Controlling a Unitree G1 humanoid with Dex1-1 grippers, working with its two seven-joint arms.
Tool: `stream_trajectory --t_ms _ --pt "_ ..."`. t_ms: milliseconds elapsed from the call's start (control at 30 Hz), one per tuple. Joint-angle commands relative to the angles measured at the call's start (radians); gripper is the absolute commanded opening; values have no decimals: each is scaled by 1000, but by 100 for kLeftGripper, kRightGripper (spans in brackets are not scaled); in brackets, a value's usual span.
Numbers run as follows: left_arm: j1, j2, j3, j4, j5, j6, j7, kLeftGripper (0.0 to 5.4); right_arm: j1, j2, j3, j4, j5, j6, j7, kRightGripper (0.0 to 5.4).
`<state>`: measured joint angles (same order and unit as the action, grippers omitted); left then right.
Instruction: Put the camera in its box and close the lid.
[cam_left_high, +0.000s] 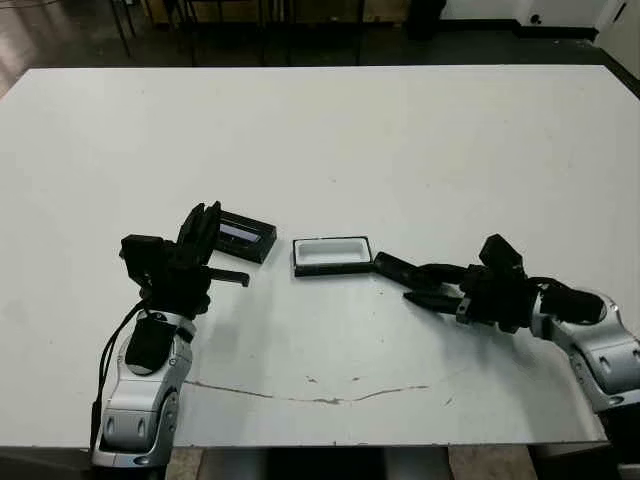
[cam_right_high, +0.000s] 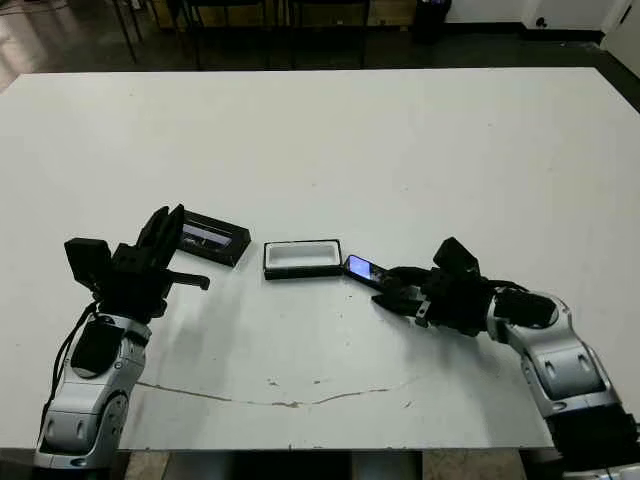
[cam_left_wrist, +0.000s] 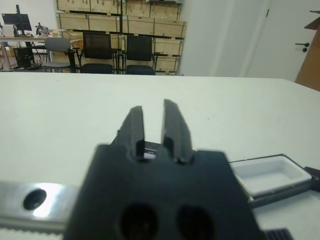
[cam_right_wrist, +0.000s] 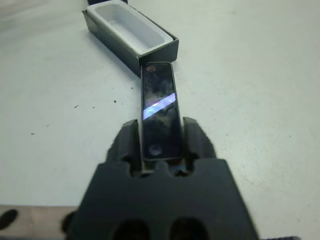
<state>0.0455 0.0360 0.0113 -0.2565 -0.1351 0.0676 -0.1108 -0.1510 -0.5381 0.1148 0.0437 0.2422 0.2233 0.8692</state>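
Right gripper (cam_right_wrist: 160, 142) clamps camera (cam_right_wrist: 160, 107) beside box (cam_right_wrist: 131, 31); left gripper (cam_left_wrist: 152, 127) slightly apart at lid (cam_left_high: 245, 236); no legible writing.

Probably workshop, stacked wooden crates (cam_left_wrist: 120, 22), chairs (cam_left_wrist: 97, 52)

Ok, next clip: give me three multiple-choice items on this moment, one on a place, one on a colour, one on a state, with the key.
1. Where does the lid lie, as the head camera shows it?
A. On top of the box
B. On the table left of the box, by the left claw
C. In the right claw

2. What colour is the lining of the box?
A. White
B. Red
C. Black

3. What state is the camera in?
A. Lying inside the box
B. Lying free on the table, far from both claws
C. Held between the fingers of the right claw, its far end at the box

Key: 1 B, the lid sits beside the left claw, apart from the box. 2 A, the open tray shows white. 3 C, the right claw grips its sides.
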Motion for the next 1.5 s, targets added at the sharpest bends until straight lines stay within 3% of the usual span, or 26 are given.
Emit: stream_trajectory --t_ms 33,200,433,533,600,700,933,1067,1300,1500 --pt "21 6 -4 14 6 12 -3 0 -2 0 -33 -7 21 22 -7 29" --pt "22 7 -4 11 5 19 -2 0 -42 0 -98 3 81 -8 22 13" --pt "21 11 -5 16 12 10 -3 0 -153 -37 -211 -60 198 88 25 13" --pt "22 11 -6 17 15 5 -3 0 -223 -58 -224 -92 233 147 31 12" --pt "21 10 -7 17 15 7 -1 0 -268 -60 -212 -73 239 138 61 12" --pt "24 10 -8 17 15 0 -3 0 -359 -57 -154 -2 217 120 137 12" --pt "33 8 -11 3 21 7 7 0 -564 -34 48 253 73 126 305 11" --pt "38 7 -7 -1 20 7 6 0 -650 -6 156 316 -44 47 359 11" --pt "37 5 -7 0 21 7 8 0 -710 55 235 409 -141 9 398 11" --pt "35 2 -11 -2 22 12 10 0 -708 61 270 407 -197 -8 429 11"
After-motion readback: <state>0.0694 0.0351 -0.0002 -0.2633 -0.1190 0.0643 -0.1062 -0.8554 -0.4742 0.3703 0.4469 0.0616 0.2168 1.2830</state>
